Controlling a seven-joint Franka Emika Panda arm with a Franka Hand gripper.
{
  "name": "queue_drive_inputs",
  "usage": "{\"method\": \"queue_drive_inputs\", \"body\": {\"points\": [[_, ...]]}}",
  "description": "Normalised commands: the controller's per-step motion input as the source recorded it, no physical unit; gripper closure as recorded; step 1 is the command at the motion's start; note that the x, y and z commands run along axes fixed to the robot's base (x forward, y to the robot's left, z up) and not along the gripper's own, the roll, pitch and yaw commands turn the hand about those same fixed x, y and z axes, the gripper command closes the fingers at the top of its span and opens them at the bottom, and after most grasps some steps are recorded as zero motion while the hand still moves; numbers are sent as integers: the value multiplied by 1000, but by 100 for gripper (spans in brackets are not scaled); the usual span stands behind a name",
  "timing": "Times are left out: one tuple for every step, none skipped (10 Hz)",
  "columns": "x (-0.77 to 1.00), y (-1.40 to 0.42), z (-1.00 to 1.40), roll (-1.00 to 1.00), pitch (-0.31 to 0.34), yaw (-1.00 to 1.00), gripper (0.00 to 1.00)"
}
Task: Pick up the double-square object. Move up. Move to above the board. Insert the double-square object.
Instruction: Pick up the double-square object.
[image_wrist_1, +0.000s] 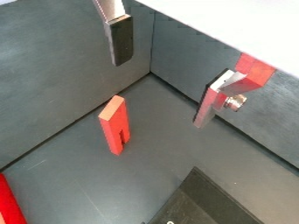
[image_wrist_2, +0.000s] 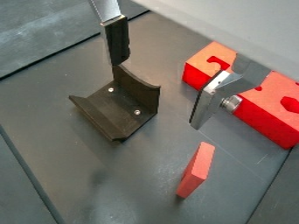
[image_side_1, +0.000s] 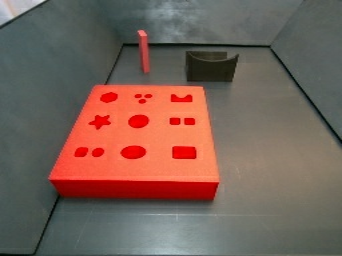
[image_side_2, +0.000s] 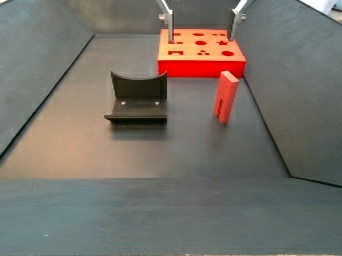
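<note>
The double-square object (image_wrist_1: 114, 124) is a slim red peg standing upright on the dark floor, also seen in the other views (image_wrist_2: 197, 171) (image_side_1: 142, 52) (image_side_2: 226, 97). It stands beside the board's (image_side_1: 136, 135) far edge. The board (image_side_2: 201, 52) is a flat red slab with shaped holes, and part of it shows behind one finger (image_wrist_2: 251, 92). My gripper (image_wrist_1: 162, 92) (image_wrist_2: 158, 93) hangs open well above the floor with nothing between its fingers. The peg is apart from it. In a side view the gripper (image_side_2: 202, 25) shows over the board's far side.
The dark fixture (image_wrist_2: 117, 109) (image_side_1: 210, 66) (image_side_2: 136, 98) stands on the floor near the peg, its corner also showing in a wrist view (image_wrist_1: 216, 201). Grey walls (image_side_1: 80, 40) enclose the floor on all sides.
</note>
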Motion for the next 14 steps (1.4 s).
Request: {"method": "queue_drive_inputs", "body": {"points": [[-74,0,0,0,0,0,0],[-29,-94,0,-6,0,69,0],[-777,-317,-200,-1,-59,23,0],[-920,-377,-449,0,-84,280,0],[-720,-371,-577,44,-37,477,0],[-809,-123,-451,17,-94,454,0],[-743,289,-129,-199,-141,263,0],[-569,423,-343,-161,-156,403,0],[-580,391,-554,-60,-150,437,0],[-597,197,-817,0,-183,414,0],[-351,-29,-1000,7,-100,411,0],[0,-306,-989,0,0,451,0],[229,-366,-706,0,3,400,0],[366,-243,-471,0,0,237,0]]}}
